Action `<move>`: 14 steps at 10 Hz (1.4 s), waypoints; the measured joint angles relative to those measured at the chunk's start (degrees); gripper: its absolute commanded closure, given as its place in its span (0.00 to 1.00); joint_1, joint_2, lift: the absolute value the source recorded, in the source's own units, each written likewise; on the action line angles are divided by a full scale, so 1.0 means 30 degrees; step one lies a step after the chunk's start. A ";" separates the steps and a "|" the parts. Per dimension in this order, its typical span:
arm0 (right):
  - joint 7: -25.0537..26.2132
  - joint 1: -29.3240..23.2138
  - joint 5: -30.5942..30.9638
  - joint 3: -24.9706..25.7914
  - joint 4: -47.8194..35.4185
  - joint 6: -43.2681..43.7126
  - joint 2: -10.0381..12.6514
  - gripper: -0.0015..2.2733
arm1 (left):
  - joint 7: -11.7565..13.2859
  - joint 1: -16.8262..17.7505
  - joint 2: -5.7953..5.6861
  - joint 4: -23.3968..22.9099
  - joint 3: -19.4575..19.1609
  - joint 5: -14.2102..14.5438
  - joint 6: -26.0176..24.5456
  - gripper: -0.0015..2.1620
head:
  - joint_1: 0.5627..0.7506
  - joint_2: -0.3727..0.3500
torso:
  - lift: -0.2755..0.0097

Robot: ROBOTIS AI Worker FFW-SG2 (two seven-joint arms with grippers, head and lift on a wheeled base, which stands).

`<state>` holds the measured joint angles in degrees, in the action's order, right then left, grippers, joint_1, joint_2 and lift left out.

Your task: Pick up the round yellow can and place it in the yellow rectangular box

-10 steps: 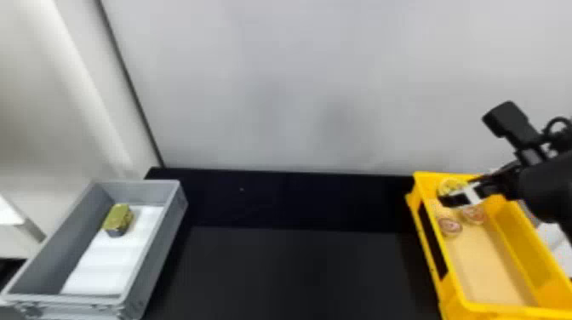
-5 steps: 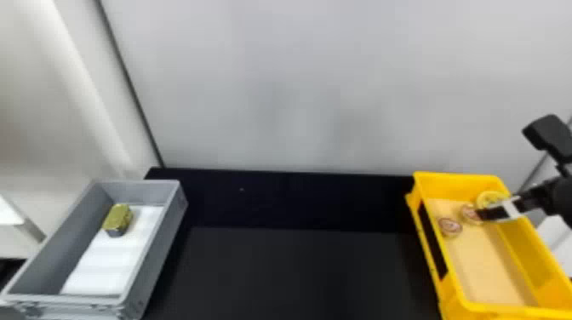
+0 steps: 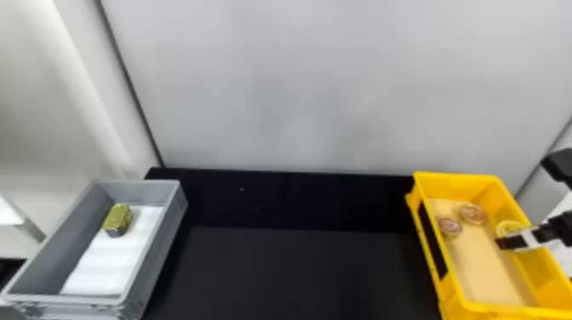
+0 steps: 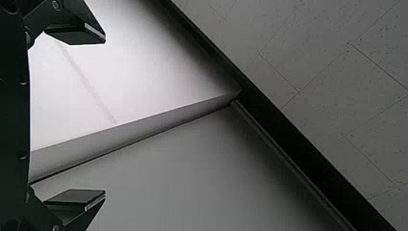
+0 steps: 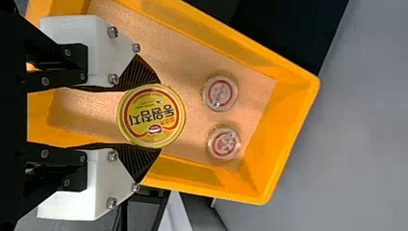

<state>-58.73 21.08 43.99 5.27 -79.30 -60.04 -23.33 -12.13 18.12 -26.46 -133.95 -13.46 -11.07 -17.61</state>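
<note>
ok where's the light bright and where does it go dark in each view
Head view: a pale streak down the wall at left, the tabletop near black; left wrist view: the white panel glows, dimming toward its far corner; right wrist view: the yellow box fairly evenly lit, with shaded patches on its inner walls

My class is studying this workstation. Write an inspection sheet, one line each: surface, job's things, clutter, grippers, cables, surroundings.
Surface: black table between two boxes.
Job's things: round yellow can held over the floor of the yellow rectangular box.
Clutter: two small round containers in that box; grey box holding a white liner and a gold-green block.
Grippers: right gripper has its fingers on opposite sides of the can; left gripper has its fingers apart, nothing between them.
Cables: nothing seen for certain.
Surroundings: pale wall behind the table.
</note>
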 measured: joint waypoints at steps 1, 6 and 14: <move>0.0417 -0.0025 -0.0024 0.0426 0.0726 0.0557 0.0363 0.34 | 0.0000 -0.0001 0.0013 0.0000 0.0000 0.0000 0.0028 0.07 | 0.53 0.59 | 1.00; 0.4462 0.0171 -0.3324 0.1557 0.3585 0.1963 0.1380 0.34 | -0.0007 0.0057 0.0075 0.0037 0.0084 0.0000 0.0161 0.07 | 0.53 0.59 | 1.00; 0.7383 0.0388 -0.7163 0.1565 0.6575 0.2180 0.1265 0.34 | -0.0012 0.0127 0.0108 0.0061 0.0124 0.0000 0.0270 0.07 | 0.53 0.59 | 1.00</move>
<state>-36.58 22.24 22.50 9.96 -59.58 -53.50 -19.53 -12.17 18.51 -26.13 -133.77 -13.09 -11.07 -16.80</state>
